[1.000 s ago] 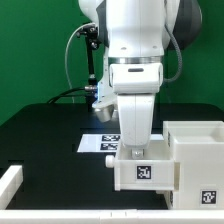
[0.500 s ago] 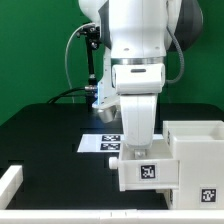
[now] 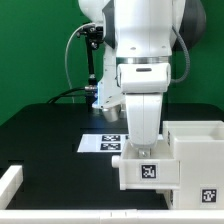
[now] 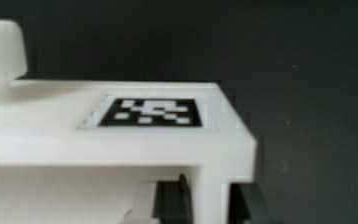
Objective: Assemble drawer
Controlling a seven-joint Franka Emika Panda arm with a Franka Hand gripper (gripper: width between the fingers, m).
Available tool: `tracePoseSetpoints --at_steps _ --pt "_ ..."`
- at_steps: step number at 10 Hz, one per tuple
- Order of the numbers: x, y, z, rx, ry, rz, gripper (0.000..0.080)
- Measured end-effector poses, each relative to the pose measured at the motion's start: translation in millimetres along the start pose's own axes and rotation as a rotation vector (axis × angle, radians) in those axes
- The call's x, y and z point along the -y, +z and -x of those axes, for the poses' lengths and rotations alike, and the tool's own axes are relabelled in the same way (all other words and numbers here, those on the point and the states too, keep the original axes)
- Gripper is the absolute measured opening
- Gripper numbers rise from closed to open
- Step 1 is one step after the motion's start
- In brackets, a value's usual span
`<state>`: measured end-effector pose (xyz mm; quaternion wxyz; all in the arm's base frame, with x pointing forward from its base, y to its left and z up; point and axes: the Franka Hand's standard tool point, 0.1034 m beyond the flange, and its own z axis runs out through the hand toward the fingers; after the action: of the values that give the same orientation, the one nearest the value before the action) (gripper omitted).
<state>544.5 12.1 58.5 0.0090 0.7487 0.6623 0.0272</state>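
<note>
A small white tray box (image 3: 147, 170) with a black-and-white tag on its front is held above the black table, close against the large hollow casing (image 3: 196, 150) at the exterior view's right. My gripper (image 3: 141, 148) reaches down into the tray box from above. In the wrist view the tray box's tagged face (image 4: 153, 110) takes up the lower left of the picture. The gripper (image 4: 211, 205) has its two dark fingers (image 4: 172, 205) on either side of a white wall of the box, shut on it. The fingertips are hidden in the exterior view.
The marker board (image 3: 98, 143) lies flat on the table behind the tray box. A thin white bar (image 3: 10, 185) lies at the front of the exterior view's left. A green wall and cables stand behind the arm.
The arm and the tray box in its grip have shifted a little toward the exterior view's right, closer to the casing.
</note>
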Motion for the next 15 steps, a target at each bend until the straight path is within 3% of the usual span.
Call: tracePoseSetpoints --at_steps 10,15 --pt "-1.2 -0.7 9.9 0.027 -0.101 0.011 0.0038" --pt "-3.7 -1.0 5.8 0.035 -0.026 0.011 0.0038"
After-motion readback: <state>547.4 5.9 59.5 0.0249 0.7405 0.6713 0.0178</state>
